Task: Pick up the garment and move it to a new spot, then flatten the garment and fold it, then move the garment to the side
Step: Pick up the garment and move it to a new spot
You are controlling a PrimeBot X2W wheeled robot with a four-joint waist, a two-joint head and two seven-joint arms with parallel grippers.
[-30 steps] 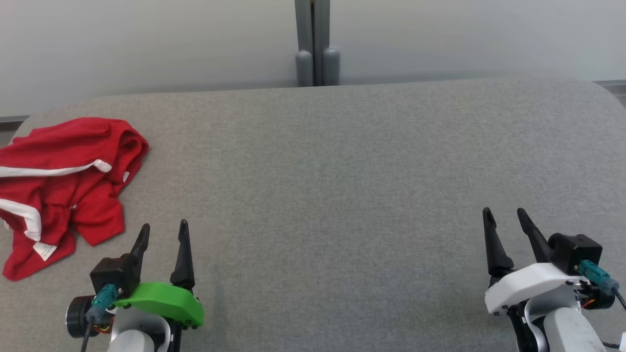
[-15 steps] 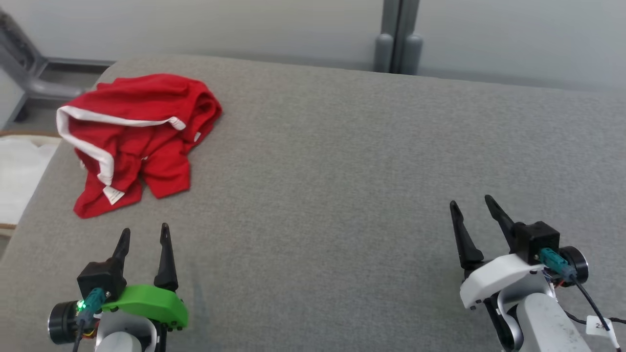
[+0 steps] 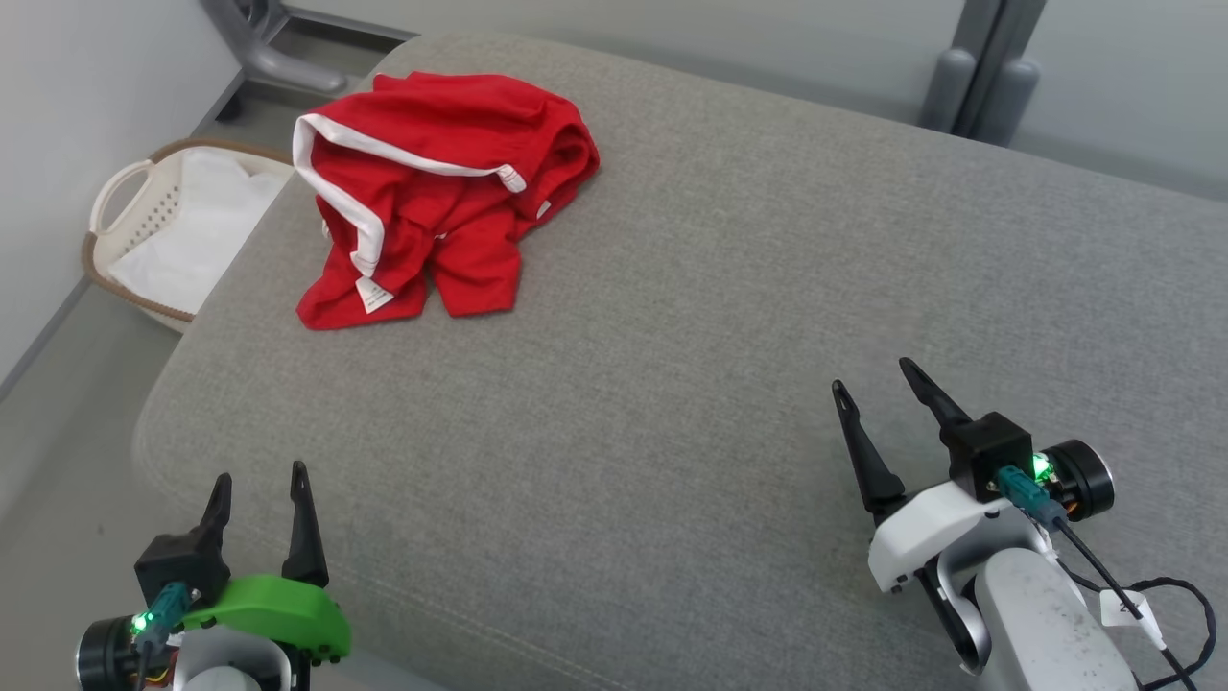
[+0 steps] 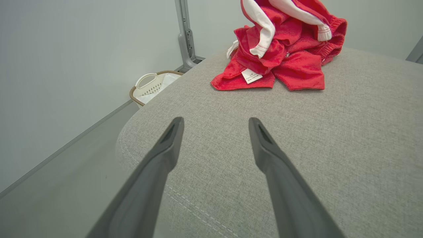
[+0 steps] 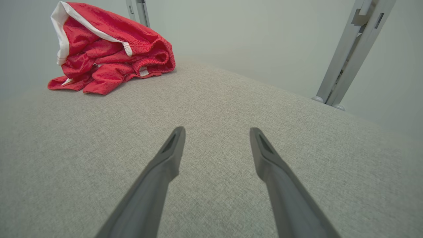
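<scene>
So, from up at the head, where's the garment (image 3: pixel 441 182)?

Far left corner of the padded top (image 3: pixel 672 336), a red heap with white trim, its long way running from near-left up to far-right. The left hand (image 3: pixel 261 472) hovers at the near left corner, fingers apart, nothing in them; the heap lies straight ahead of it and a touch to the right. The right hand (image 3: pixel 872 373) is low on the right, fingers apart too and empty, well apart from the cloth.

So the left arm is the nearer one?

I'd say so. Mind the edges: the heap sits close to the left rim and the far rim, and a basket (image 3: pixel 153 206) stands on the floor just past that left rim. The middle and right of the top are bare grey, so that looks like the room to carry it into.

And along the left hand's own fingers?

The two dark fingers (image 4: pixel 165 155) stand wide, the left one out by the rounded corner. The garment (image 4: pixel 284 49) is ahead and right of the gap, a white label (image 4: pixel 251 75) on its near hem, which seems the easiest bit to reach.

From the right wrist?

Fingers spread over bare fabric; the heap sits far off to the upper left, bunched and tall, with a grey post (image 5: pixel 350 49) off to the right. A long diagonal reach for that arm, I'd judge.
</scene>
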